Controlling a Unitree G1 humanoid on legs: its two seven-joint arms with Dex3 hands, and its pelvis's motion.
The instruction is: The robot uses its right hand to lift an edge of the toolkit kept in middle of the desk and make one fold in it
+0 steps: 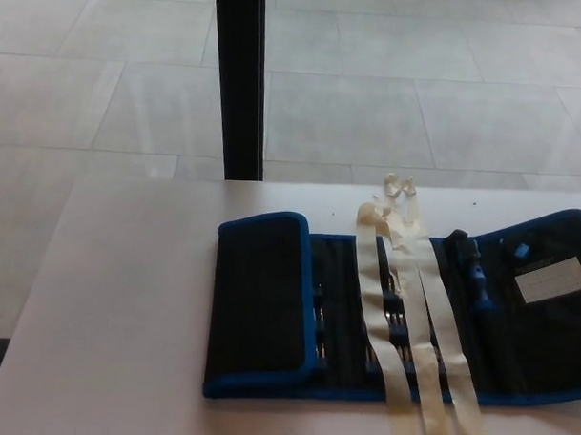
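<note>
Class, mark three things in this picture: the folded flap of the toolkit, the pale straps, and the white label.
Folded flap [261, 298], head view: middle of the black panel at the left end.
Pale straps [401, 336], head view: on one strap crossing the toolkit.
White label [552, 281], head view: centre of the label.

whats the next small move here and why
Probably bring the right hand into view toward the toolkit's right edge, near the white label. Neither hand shows yet, that side lies open and slightly raised, while the left flap is already folded over. The cream straps lie across the middle, so approach from the right.
</note>
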